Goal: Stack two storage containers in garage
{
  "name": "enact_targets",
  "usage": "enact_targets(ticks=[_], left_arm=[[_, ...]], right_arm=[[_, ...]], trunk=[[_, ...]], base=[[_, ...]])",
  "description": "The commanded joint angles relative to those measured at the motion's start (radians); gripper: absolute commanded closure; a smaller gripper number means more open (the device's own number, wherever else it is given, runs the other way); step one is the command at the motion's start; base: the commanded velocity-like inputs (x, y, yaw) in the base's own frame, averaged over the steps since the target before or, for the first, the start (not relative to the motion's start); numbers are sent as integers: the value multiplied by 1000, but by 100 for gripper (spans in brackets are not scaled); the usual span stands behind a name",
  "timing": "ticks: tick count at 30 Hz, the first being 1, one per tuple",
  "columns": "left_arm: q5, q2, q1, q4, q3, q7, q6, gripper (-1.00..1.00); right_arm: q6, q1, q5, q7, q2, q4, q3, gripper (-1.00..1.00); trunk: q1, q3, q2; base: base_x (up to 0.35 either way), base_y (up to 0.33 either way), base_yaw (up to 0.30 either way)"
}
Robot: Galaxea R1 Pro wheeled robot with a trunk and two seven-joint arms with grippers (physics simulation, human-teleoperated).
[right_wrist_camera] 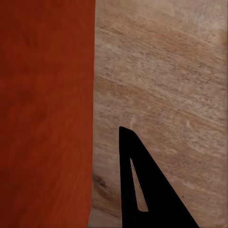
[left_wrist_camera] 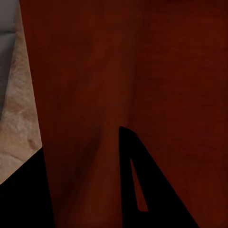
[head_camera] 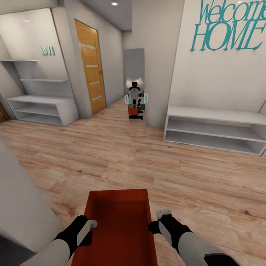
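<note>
Orange-red box (head_camera: pixel 118 225) held up between left gripper (head_camera: pixel 89 226) and right gripper (head_camera: pixel 159 220) (how wide, cannot tell), wood floor (head_camera: pixel 155 162) below.

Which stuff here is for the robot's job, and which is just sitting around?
For the job:
- storage container, between the left gripper and right gripper

Just sitting around:
- white shelves
- stepped shelves
- wooden door
- "Welcome HOME" lettering
- mirror

Wood-plank floor (head_camera: pixel 111 155). 2 white shelf units: stepped one (head_camera: pixel 40 103) left, low one (head_camera: pixel 216 129) right. Orange door (head_camera: pixel 90 70). Teal "Welcome HOME" lettering (head_camera: pixel 229 26).
</note>
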Motion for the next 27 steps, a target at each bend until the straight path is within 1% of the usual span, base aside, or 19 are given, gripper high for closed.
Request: enact_targets(ticks=[1, 27], left_arm=[[74, 0, -1, -1, -5, 2, -14, 100], [74, 1, -1, 1, -5, 2, -22, 100]], right_arm=[[8, 0, 34, -7, -40, -3, 8, 100], [8, 0, 34, -7, -40, -3, 8, 100]], trunk=[[0, -1, 0], [0, -1, 0]], base=[[342, 0, 0], [342, 0, 0]])
